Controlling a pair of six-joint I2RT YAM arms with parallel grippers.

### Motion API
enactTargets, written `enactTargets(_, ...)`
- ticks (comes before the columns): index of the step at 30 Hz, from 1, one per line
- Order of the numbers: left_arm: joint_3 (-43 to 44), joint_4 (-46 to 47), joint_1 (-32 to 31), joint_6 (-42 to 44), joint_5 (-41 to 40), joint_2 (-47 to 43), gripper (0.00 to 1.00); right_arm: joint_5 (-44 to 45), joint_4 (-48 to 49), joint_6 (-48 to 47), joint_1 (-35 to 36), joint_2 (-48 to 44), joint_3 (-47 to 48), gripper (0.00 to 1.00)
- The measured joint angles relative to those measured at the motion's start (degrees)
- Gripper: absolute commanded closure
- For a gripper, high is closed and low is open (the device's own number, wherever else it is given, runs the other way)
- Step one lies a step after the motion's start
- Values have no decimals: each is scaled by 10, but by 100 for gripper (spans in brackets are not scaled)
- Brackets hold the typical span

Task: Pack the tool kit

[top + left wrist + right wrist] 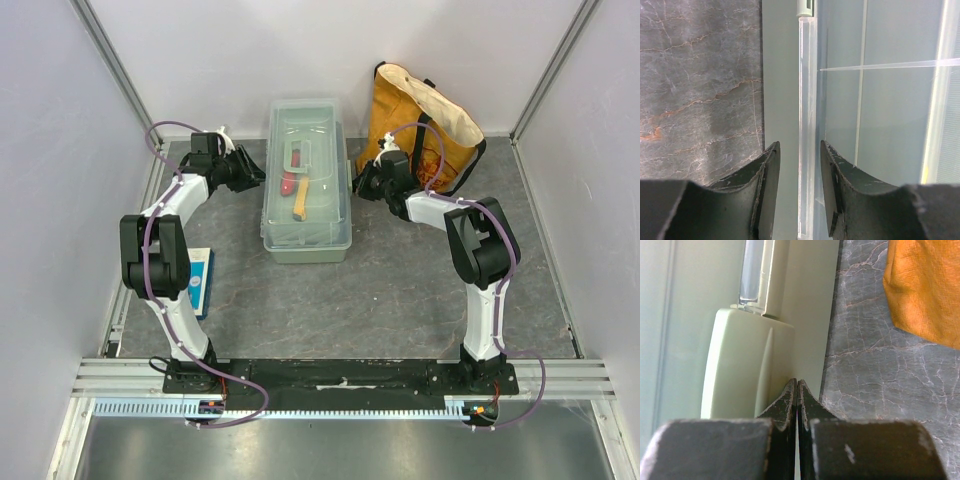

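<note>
The left gripper [799, 147], parted, straddles the clear lid rim [806, 90], seemingly to steady it, while the right gripper [797, 385], clenched empty, noses the latch [745, 365] left of its tips.

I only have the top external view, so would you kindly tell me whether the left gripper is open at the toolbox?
Observer: Yes, the left gripper is open, with the clear lid's rim lined up in the gap between its fingers.
Operator: Thanks, and the right one?
Observer: The right gripper is shut and empty, its tips by the toolbox wall beside the pale green latch.
</note>
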Motion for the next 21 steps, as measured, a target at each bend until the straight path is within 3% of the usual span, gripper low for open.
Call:
enactTargets(6, 0, 0, 0, 0, -5, 0, 54, 7, -9, -12, 0, 0, 2, 98)
enactTargets(9, 0, -10, 0, -1, -28, -7, 49, 36, -41, -24, 5, -5, 10, 81)
enactTargets(17, -7, -95, 6, -1, -127, -72, 35, 139, -122, -56, -17, -115, -32, 66)
enactTargets(21, -22, -127, 27, 11, -174, -158, 27, 191, -174, -81, -45, -194, -47, 50)
